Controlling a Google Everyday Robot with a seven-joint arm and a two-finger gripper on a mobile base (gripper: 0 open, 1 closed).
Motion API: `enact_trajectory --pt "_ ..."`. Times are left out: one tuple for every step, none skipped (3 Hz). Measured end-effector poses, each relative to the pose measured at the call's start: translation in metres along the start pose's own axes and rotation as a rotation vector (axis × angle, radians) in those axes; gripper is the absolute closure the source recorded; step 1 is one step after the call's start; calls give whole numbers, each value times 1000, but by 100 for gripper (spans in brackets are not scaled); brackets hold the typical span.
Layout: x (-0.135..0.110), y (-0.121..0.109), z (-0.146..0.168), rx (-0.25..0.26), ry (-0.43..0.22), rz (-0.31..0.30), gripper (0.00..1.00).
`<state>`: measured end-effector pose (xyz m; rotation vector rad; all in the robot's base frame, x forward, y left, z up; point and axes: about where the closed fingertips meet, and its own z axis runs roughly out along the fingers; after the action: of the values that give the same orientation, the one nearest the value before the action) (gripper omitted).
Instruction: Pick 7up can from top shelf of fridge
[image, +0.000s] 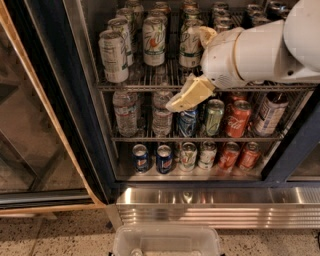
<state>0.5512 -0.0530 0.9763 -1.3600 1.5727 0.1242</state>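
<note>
The fridge (85, 125) stands open in front of me. The 7up can (114, 55), silvery-white with rows of small print, stands at the front left of the top shelf (140, 86). White cans with a green-and-red logo (154, 41) stand to its right. My gripper (187, 70) is in front of the shelf's middle, to the right of the 7up can and apart from it. Its cream fingers (189, 95) are spread open and empty, and the lower one points down-left over the shelf's front rail. My white arm (260, 50) hides the cans at the right.
The middle rack holds water bottles (125, 112), a blue can (188, 122), a green can (213, 117) and red cola cans (237, 119). Small cans (163, 158) line the bottom rack. The glass door (30, 125) hangs open at left. A clear plastic bin (167, 241) sits below the ribbed steel base panel (215, 205).
</note>
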Motion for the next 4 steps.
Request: enact_trajectory --pt "0 0 0 0 0 0 0" --pt "-1 -4 13 41 -18 18 0" --pt "8 1 36 89 -61 61 0" --pt "1 3 65 163 -181 116 0"
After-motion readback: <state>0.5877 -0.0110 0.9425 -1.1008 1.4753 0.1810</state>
